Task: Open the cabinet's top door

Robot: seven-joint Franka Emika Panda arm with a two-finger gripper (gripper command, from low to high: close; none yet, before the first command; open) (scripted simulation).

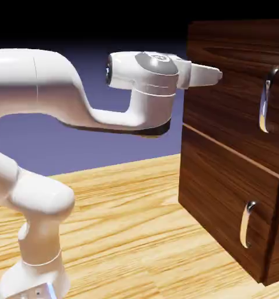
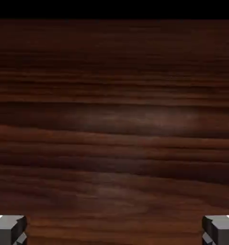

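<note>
Top door (image 1: 230,93) | faces exterior view's right | handle (image 1: 265,105) upright | gripper (image 2: 114,230) wide

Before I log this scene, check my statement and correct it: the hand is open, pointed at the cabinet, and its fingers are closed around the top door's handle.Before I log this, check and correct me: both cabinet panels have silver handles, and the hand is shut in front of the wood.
The hand is open, not shut: the hand view shows its fingertips wide apart. The rest stands: both panels have silver handles.

Upper door (image 1: 235,87) above lower panel (image 1: 223,193)
</note>
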